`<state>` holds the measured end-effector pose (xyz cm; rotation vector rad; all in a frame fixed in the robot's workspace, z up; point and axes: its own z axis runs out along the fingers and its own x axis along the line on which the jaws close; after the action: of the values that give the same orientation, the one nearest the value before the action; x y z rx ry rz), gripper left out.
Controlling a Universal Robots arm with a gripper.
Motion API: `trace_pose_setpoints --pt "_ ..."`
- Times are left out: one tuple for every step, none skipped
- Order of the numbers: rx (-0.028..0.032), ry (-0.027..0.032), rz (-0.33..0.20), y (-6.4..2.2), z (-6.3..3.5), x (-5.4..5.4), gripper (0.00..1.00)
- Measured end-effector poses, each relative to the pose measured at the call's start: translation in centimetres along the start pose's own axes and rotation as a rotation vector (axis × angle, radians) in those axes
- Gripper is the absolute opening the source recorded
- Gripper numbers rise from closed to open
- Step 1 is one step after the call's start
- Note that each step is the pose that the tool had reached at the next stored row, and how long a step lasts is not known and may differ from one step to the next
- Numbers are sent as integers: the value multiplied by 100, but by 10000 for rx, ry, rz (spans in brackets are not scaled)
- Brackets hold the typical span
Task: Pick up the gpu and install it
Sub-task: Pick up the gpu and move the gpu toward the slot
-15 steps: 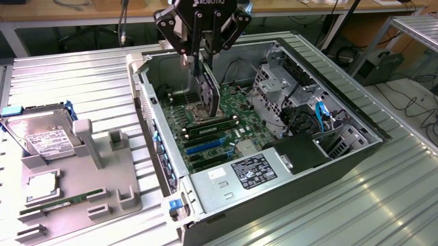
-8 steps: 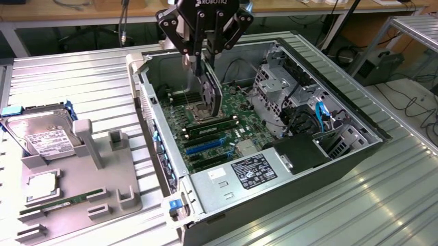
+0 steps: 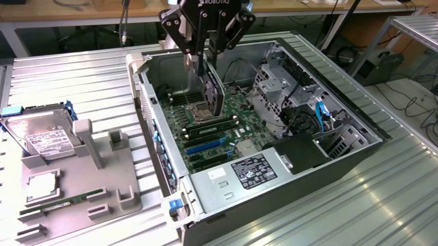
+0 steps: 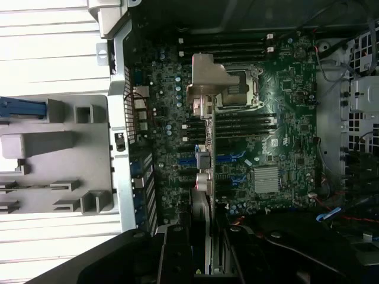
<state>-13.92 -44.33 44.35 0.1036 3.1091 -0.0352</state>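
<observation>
You are carrying the gpu point(image 3: 214, 95), a flat black expansion card with a circuit-board back, in the black two-fingered gripper point(image 3: 203, 55). The jaws are clamping on the card's upper edge, standing part-way apart with the card filling the gap between them.

The card is hanging straight below the jaws, inside the open black and silver computer case point(image 3: 156, 97). Its long axis is running roughly level above the green motherboard point(image 3: 241, 114), and its lower edge is hovering high above the board, apart from it, over the square processor socket point(image 3: 204, 110). In the wrist view you are looking along the gpu point(image 4: 203, 157) edge-on, with its silver metal bracket point(image 4: 207, 89) at the end far from the gripper point(image 4: 204, 239).

The relation that matters is this. The blue expansion slots point(image 3: 205, 147) are lying farther along the board from the card's lower edge, toward the labelled power supply point(image 3: 250, 171) and beyond the green memory sticks point(image 3: 212, 127). From both views, the card's flat plane seems to be standing across the line of those slots point(image 4: 232, 160) rather than along it.

The arm is reaching in from above the case's far end in the exterior view, with the wrist pointing nearly straight down.
</observation>
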Motion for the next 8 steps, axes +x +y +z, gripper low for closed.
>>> trace_pose_setpoints --pt "1 0 0 0 0 -3 26" --pt "2 0 0 0 0 -6 26" --pt "3 0 0 1 0 -10 26" --pt "4 0 0 1 0 -14 26" --pt "5 0 0 1 0 -18 26" --pt "7 0 0 1 0 -21 26" --pt "7 0 0 2 1 -25 26" --pt "8 0 -1 2 1 -29 26"
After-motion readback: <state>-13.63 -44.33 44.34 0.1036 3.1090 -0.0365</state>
